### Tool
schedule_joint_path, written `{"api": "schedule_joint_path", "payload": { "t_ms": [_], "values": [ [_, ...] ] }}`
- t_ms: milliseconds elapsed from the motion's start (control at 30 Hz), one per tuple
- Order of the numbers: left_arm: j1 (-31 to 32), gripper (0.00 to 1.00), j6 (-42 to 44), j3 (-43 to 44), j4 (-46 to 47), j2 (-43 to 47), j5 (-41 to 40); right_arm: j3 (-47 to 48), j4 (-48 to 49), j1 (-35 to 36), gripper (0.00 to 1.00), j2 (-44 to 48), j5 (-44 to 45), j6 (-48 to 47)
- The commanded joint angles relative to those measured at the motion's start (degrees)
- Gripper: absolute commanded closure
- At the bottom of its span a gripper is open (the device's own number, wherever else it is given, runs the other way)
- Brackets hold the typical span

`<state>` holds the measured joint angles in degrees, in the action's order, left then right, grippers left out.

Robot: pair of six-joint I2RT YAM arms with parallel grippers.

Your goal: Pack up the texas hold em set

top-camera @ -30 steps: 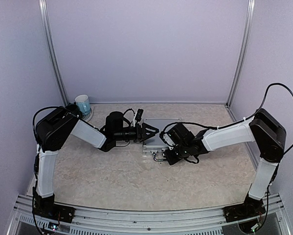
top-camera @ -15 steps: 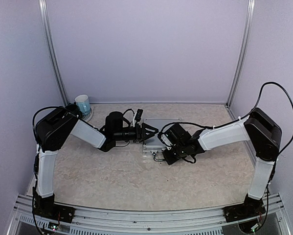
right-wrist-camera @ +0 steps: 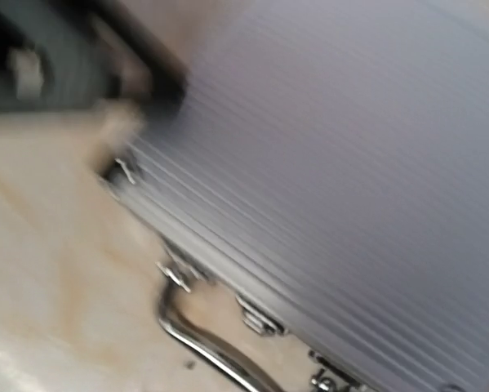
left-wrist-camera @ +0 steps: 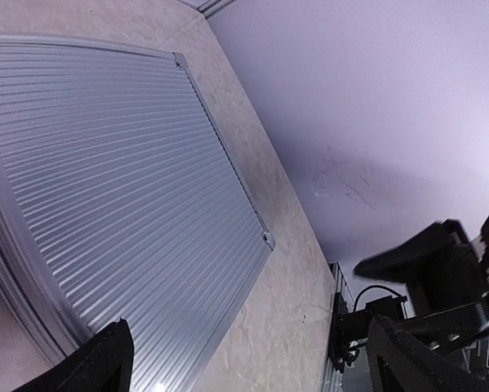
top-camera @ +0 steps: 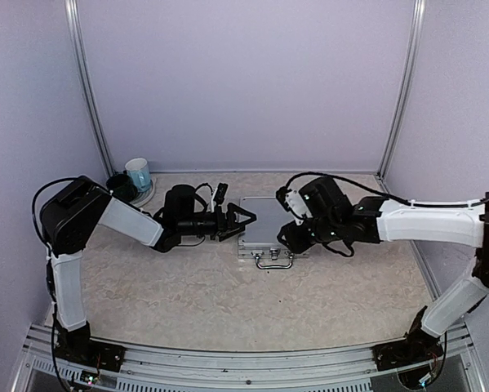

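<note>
The closed silver aluminium case point(top-camera: 264, 227) lies flat between the grippers. The left gripper point(top-camera: 242, 223) is spread wide at its left edge. The right gripper point(top-camera: 288, 238) is over its right side, and its jaws are partly open.

Left arm point(top-camera: 130, 222), right arm point(top-camera: 428, 222): white links, black joints, looping black cables.

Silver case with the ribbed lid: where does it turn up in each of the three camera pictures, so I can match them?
Top external: the silver case lies closed at mid-picture, its handle toward the near edge.
Left wrist: its ribbed lid fills the left half.
Right wrist: blurred, the case fills the upper right, with the handle below.
Shared landmark: the beige marbled table beside it.
</note>
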<state>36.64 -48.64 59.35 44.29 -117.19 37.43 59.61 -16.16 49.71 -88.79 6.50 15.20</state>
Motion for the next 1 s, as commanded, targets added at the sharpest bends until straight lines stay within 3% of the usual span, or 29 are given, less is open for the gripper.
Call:
{"api": "schedule_joint_path", "payload": {
  "t_ms": [0, 133, 233, 367, 600, 800, 967],
  "values": [
    [-0.78, 0.01, 2.62, -3.71, -7.44, 9.62, -3.23, -0.44, -6.49, 0.39, 0.34, 10.47, 3.12, 1.66],
    [0.16, 0.01, 10.02, -7.31, -20.16, 23.27, -10.67, -2.52, -10.58, 0.34, 0.11, 21.02, 12.75, 4.18],
    [1.37, 0.01, 16.87, -8.3, -34.88, 34.46, -23.14, -5.68, -13.28, 0.0, 0.01, 29.29, 21.32, 6.94],
    [1.71, 0.01, 21.84, -10.27, -47.78, 47.7, -38.57, -8.54, -18.76, -0.23, 0.01, 36.2, 30.59, 10.68],
    [1.06, 0.01, 25.88, -13.53, -62.18, 66.12, -63.2, -10.3, -26.14, -0.32, 0.01, 41.25, 38.14, 14.75],
    [-2.0, 0.01, 25.66, -17.19, -63.47, 74.51, -68.47, -10.93, -23.68, -0.4, 0.01, 45.18, 38.02, 13.08],
    [-6.73, 0.01, 26.53, -16.83, -63.46, 74.85, -63.52, -10.71, -24.41, -0.41, 0.01, 46.73, 38.73, 13.71]
  ]
}}
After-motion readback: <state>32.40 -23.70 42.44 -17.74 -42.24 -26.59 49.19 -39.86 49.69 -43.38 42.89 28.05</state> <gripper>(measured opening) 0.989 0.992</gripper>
